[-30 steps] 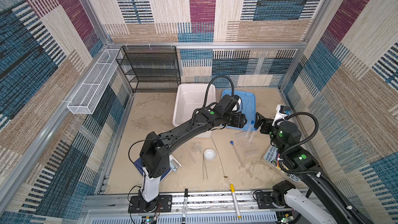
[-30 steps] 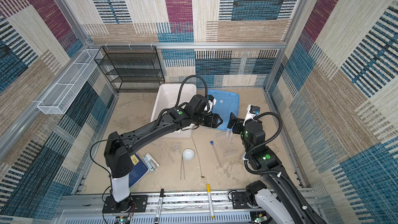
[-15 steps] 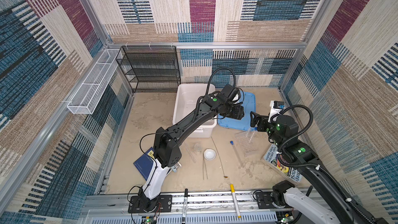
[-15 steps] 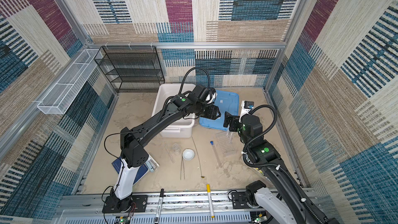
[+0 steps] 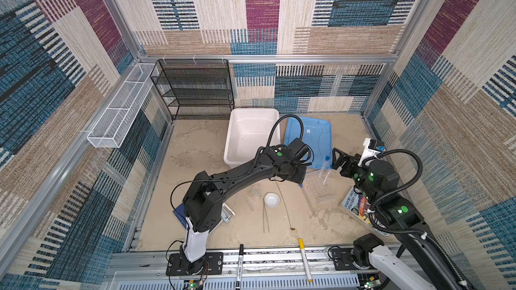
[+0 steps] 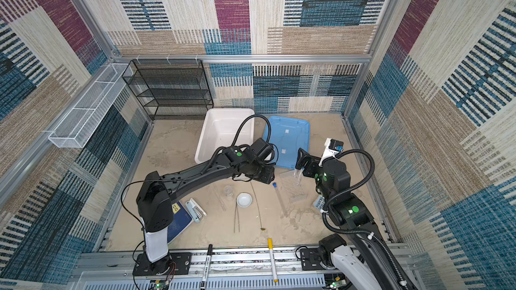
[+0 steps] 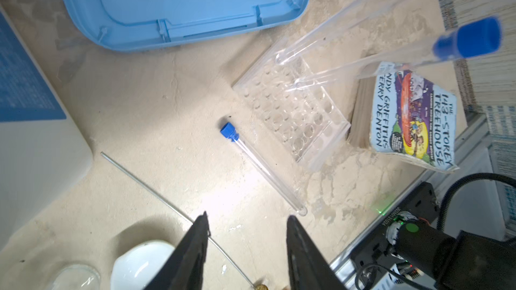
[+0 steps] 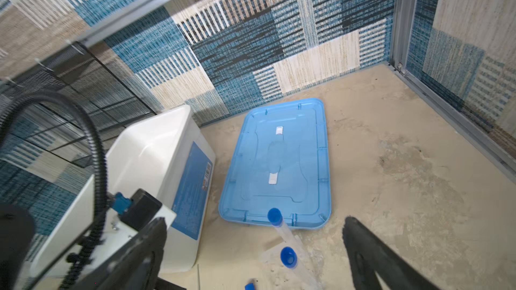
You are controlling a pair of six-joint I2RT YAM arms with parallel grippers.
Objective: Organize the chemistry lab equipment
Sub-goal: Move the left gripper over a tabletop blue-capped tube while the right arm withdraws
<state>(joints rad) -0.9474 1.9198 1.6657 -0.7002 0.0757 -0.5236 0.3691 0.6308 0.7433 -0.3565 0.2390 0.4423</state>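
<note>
Left wrist view: left claw [image 7: 248,218] has its jaws apart with nothing between them, above a matte, mottled beige table [image 7: 167,101]. Loose tube [image 7: 265,171] is a slim clear cylinder with a round bottom and a blue cap. It lies flat just beside the rack [image 7: 293,112]. Its round end sits near one black fingertip [image 7: 293,227], outside the gap. Rack is a clear plastic slab with a grid of round holes. Two racked tubes [image 7: 469,40], same clear body and blue cap, stand at one end of it, leaning. Thin metal spoon [image 7: 153,191] passes behind the other fingertip. Glossy white dish [image 7: 142,263] and glass beaker [image 7: 75,277] sit close to it. Smooth pale-blue plastic lid [image 7: 178,4] and a worn paperback [image 7: 413,118] flank the rack. In both top views the tweezers [image 5: 265,218] lie straight by the dish and the glass rod [image 5: 248,201] lies next to the beaker, both near the white bin [image 5: 251,135]. Right wrist view: right claw [image 8: 254,220] is spread wide and grips nothing. The racked tubes stand ahead of it, in line with the gap.
</note>
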